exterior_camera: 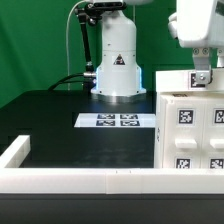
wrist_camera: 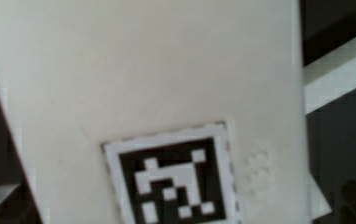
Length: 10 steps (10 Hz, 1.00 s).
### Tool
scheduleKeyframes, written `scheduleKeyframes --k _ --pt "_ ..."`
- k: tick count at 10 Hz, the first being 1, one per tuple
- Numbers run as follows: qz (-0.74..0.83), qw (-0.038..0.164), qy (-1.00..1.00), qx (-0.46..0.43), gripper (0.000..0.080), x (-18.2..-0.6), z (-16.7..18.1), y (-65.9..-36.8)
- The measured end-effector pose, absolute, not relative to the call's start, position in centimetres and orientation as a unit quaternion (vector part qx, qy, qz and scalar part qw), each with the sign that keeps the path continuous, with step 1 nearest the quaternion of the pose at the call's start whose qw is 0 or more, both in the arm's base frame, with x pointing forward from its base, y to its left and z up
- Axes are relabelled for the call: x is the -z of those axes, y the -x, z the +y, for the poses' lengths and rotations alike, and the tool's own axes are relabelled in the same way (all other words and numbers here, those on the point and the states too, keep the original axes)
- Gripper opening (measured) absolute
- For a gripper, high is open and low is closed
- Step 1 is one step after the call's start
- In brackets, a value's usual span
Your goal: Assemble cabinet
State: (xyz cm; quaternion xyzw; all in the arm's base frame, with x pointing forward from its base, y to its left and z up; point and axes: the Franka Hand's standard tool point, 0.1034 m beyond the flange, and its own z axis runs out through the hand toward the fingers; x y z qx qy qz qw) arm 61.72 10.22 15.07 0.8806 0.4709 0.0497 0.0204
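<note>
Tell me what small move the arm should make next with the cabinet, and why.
Probably ease straight down a little. The gripper hangs at the top edge of the cabinet, and the wrist view is filled by a tagged white panel, but neither view shows the fingers closed on it.

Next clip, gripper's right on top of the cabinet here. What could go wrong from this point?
The gripper sits at the cabinet's top edge, near one end, so an off-centre grip might tilt it. The wrist view shows only a white panel and a tag, so finger placement can't be checked. The rail lies close below; a shove may hit it.
</note>
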Motion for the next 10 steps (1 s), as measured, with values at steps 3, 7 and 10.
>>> scheduleKeyframes --k 3,7,10 --pt "0.451 0.02 -0.891 -0.05 0.0561 -15.1 10.07 -61.76" --pt "0.371 0.015 -0.927 -0.052 0.0564 -15.05 9.89 -61.77" --pt "0.233 0.009 -0.971 -0.054 0.0564 -15.03 9.64 -61.82"
